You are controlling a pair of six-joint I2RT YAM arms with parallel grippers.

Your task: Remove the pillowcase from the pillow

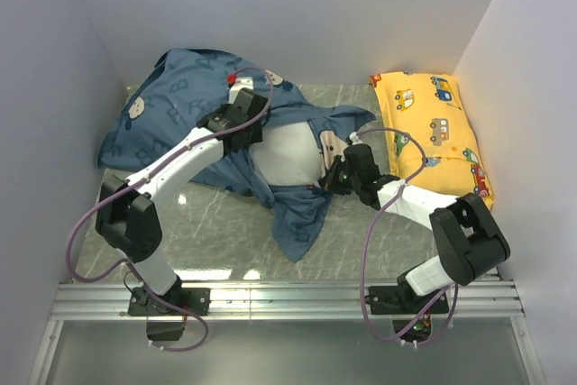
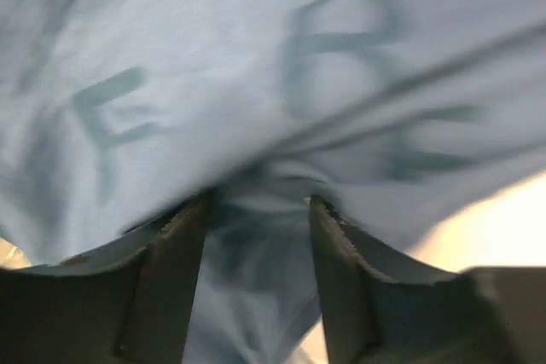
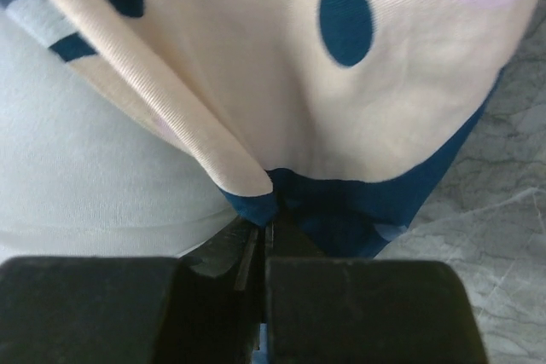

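My right gripper [image 3: 263, 236] is pinching the pillowcase [image 1: 176, 101] at its edge, jaws together on the blue fabric, just beside the white pillow [image 1: 284, 155] showing through the opening. My left gripper [image 2: 256, 206] is moving with its jaws apart, a bunched pillowcase fold lying between them.
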